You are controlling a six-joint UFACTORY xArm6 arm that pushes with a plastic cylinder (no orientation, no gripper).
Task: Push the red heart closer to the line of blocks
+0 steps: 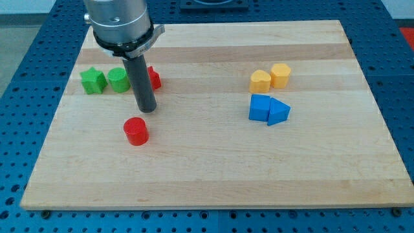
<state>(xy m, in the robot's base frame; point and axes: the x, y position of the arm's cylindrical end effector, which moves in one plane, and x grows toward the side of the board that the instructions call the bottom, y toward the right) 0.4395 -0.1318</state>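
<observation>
The small red heart-shaped block (154,78) is being found at one o'clock from my tip (147,109), beside the green blocks' line (105,80); nothing is being gripped, no pincer existing.

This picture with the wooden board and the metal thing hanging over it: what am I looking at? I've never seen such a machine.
It is a robot arm seen by one camera. It has no hand, only a dark rod; its tip slides along the wooden board and pushes blocks. Nothing is held. On the view's left lie a green star, a green block, a red block partly hidden behind the rod, and a red cylinder just below the tip. On the right: two yellow blocks and two blue blocks.
</observation>
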